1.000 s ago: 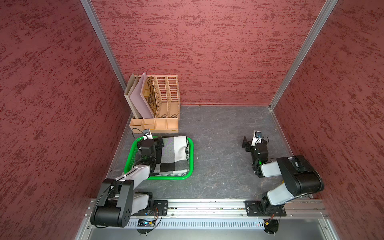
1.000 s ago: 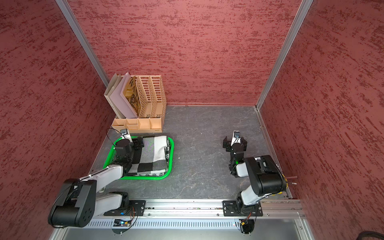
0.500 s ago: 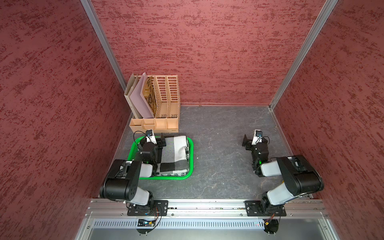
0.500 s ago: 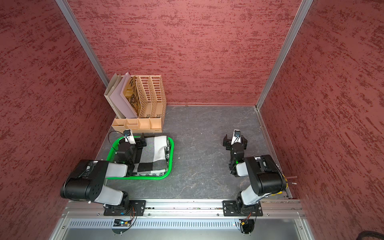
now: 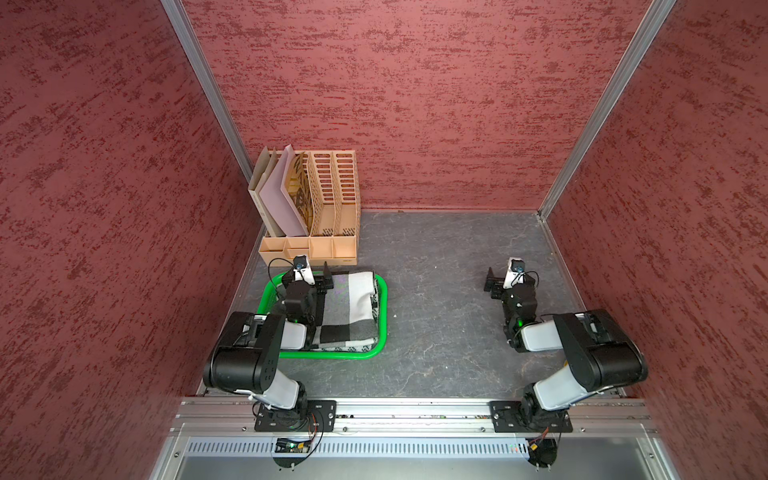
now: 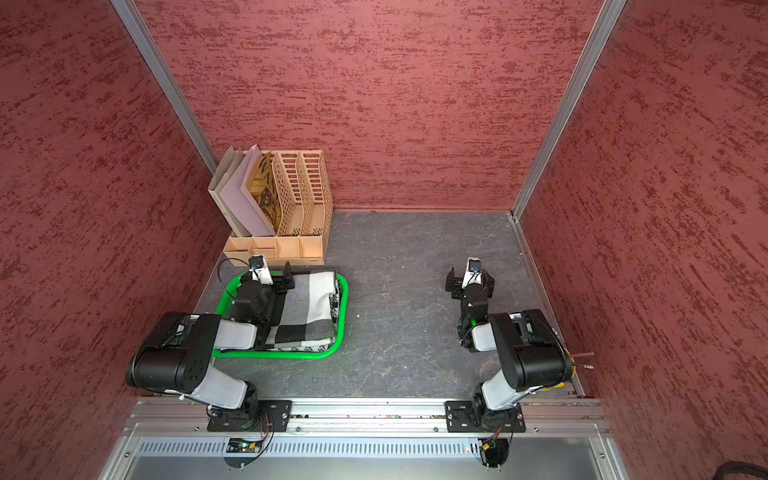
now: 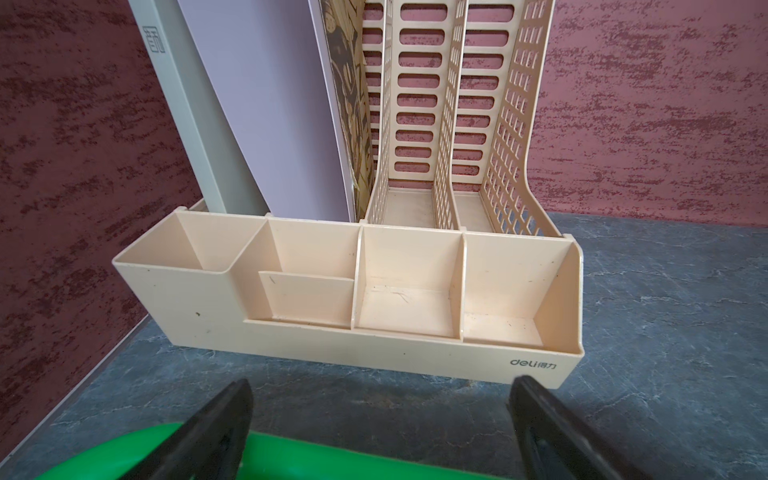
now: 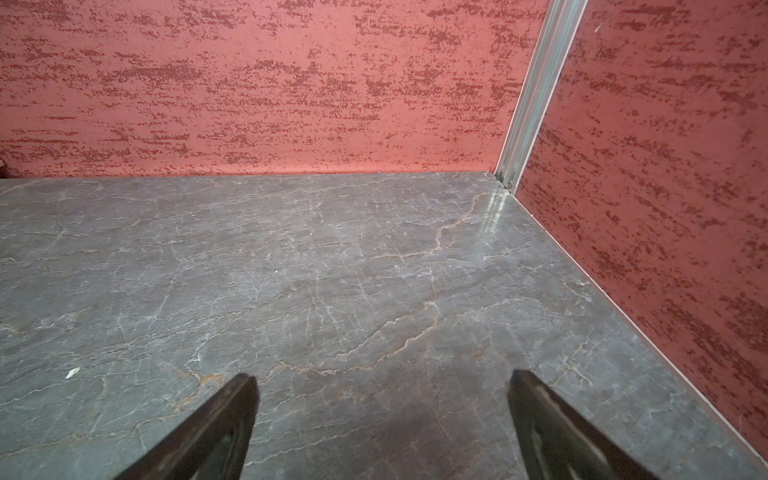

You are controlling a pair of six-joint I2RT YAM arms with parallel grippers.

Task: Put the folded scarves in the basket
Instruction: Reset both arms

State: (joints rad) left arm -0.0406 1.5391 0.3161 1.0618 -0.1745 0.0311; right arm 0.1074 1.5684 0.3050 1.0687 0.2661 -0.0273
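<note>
The left arm (image 5: pixel 253 357) hid the left part of the scarf (image 5: pixel 353 307) and the near-left corner of the basket (image 5: pixel 385 303); the left wrist view's edge cut off all but its rim.

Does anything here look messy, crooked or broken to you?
Nothing stands out. The checked scarf lies folded inside the green basket, and folders lean in the tan file organiser. The only stray bit is a tiny white speck on the table.
</note>
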